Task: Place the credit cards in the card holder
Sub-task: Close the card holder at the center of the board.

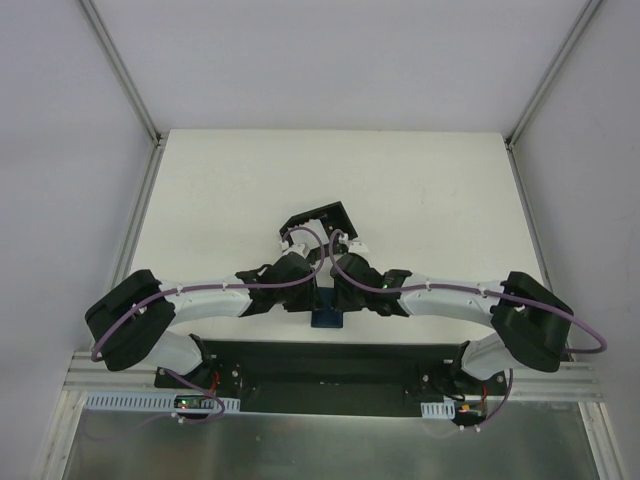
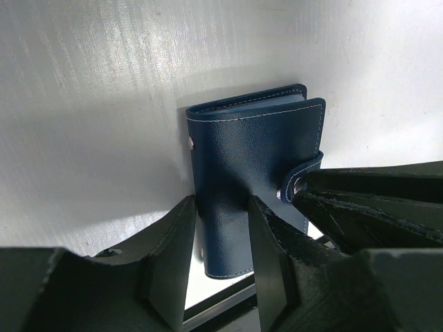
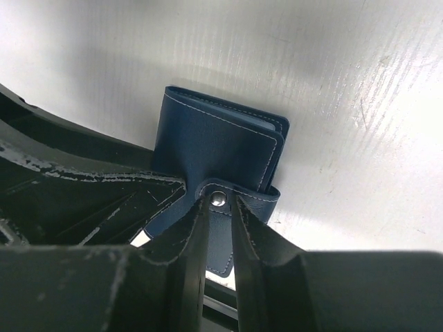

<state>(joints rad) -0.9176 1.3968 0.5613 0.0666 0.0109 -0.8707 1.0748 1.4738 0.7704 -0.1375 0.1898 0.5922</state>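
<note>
I see the white surface (image 1: 330,180), with the black open-sided box frame (image 1: 320,222) at its middle. The dark navy-blue folded leather wallet (image 2: 249,152) sits by the near edge, between the arms. My left tool (image 2: 220,211) is part open across the wallet's near end. My right tool (image 3: 220,203) straddles the closure strap (image 2: 304,169) at its silver snap stud (image 2: 281,195). I cannot tell whether it pinches the strap.

The card holder (image 2: 256,159) looks like grained navy leather, with a shiny metal snap (image 2: 284,194) at its four o'clock. My fingers (image 2: 173,263) are scuffed matt black plastic, and the table (image 2: 104,104) is smooth, slightly glossy white.
</note>
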